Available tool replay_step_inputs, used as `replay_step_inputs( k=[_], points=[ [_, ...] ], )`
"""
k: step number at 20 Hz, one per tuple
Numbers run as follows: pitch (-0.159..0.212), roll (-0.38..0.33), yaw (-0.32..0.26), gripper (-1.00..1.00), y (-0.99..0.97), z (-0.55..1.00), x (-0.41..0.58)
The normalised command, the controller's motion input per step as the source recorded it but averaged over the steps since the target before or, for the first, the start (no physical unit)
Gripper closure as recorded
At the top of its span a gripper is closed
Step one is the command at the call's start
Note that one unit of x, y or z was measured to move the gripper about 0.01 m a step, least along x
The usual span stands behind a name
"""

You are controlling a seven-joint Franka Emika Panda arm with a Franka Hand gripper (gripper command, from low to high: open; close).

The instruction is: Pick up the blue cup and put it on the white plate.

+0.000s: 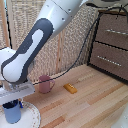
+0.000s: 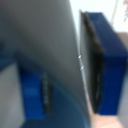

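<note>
So the end effector [image 1: 13, 101] sits right on top of the blue cup [image 1: 12, 112], and the cup is directly under it, over the white plate [image 1: 31, 118]. From the exterior view I can't say for sure if the cup's base is touching the plate or just above it. The wrist view is a blur of blue and grey with a dark finger pad [image 2: 96, 62] up against the cup wall, so it looks clamped on the cup. If it were me, I'd ease straight down until the cup is properly seated, no sideways drift, then open slowly and lift vertically so the fingers don't catch the rim or handle. The pink mug [image 1: 46, 84] and a small yellow block [image 1: 70, 88] lie off to the side on the wooden table top, well clear.
</note>
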Motion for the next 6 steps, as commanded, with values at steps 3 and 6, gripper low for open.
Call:
replay_step_inputs(
  k=[3,6],
  points=[
    [-0.077,-0.009,0.02,-1.0,-0.1,0.86,0.067],
    [-0.136,0.0,0.06,-1.0,-0.09,0.77,0.333]
  ],
)
